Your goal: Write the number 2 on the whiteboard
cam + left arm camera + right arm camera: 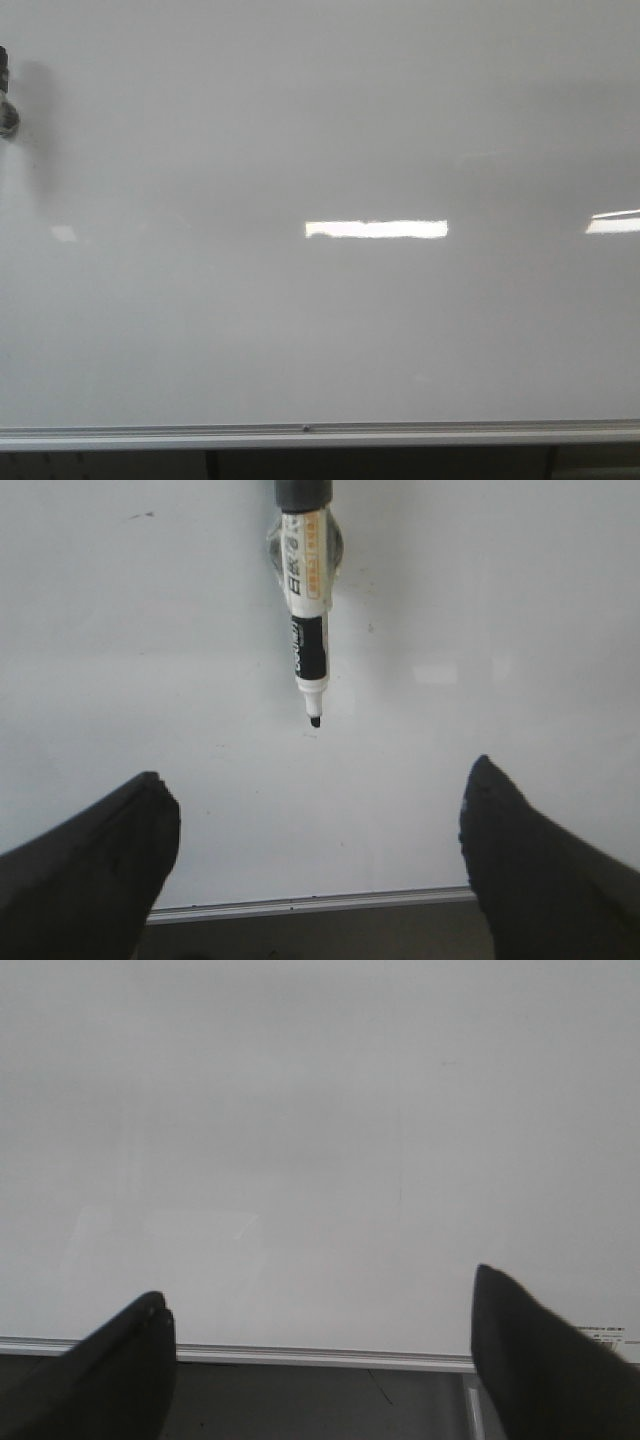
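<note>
A blank, glossy whiteboard [330, 320] fills the view with no number 2 yet, while a light, stiff, slick marker [306, 600] hangs uncapped against it, best gripped mid-barrel, between the left arm's wide, empty jaws.

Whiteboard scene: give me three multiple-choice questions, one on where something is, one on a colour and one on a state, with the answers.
1. Where is the marker?
A. Clamped in the left gripper
B. Against the whiteboard, ahead of the left gripper
C. Lying on the bottom rail

2. What colour is the marker's bare tip?
A. Red
B. Blue
C. Black

3. How is the left gripper?
A. Open and empty
B. Shut on the marker
C. Shut on nothing

Answers: 1 B, as the marker stands clear of both fingers; 2 C, as the tip is dark black; 3 A, as bare board shows between the fingers.
</note>
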`<state>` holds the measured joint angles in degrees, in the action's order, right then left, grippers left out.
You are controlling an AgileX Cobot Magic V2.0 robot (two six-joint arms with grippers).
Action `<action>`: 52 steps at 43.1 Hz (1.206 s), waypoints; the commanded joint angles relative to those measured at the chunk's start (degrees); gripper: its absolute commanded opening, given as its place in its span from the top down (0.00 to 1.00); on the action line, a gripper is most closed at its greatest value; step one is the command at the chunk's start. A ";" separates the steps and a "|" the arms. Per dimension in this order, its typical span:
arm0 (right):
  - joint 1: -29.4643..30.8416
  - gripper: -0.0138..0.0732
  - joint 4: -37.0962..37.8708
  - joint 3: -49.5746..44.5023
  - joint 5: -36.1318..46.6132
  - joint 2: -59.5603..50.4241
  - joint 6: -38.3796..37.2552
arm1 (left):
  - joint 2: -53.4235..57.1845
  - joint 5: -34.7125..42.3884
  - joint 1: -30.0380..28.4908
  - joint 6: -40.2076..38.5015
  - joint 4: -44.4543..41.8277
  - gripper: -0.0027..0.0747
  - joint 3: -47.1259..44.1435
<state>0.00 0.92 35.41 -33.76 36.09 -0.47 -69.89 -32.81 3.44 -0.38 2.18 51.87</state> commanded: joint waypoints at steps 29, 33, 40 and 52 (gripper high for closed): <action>0.22 0.13 0.26 1.80 4.56 0.35 0.47 | -19.70 4.77 0.47 0.01 0.61 0.33 15.63; 0.22 0.13 0.26 1.80 4.56 0.35 0.47 | -20.57 4.77 0.47 0.01 0.61 0.41 16.11; 0.22 0.13 0.26 1.80 4.56 0.35 0.47 | -22.54 4.96 0.47 0.01 0.61 0.52 16.20; 0.22 0.13 0.26 1.80 4.38 0.35 0.47 | -23.15 5.77 0.47 0.01 0.23 0.74 16.20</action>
<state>0.00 0.92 35.41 -33.52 36.09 -0.47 -94.93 -31.16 3.53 -0.38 2.18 66.26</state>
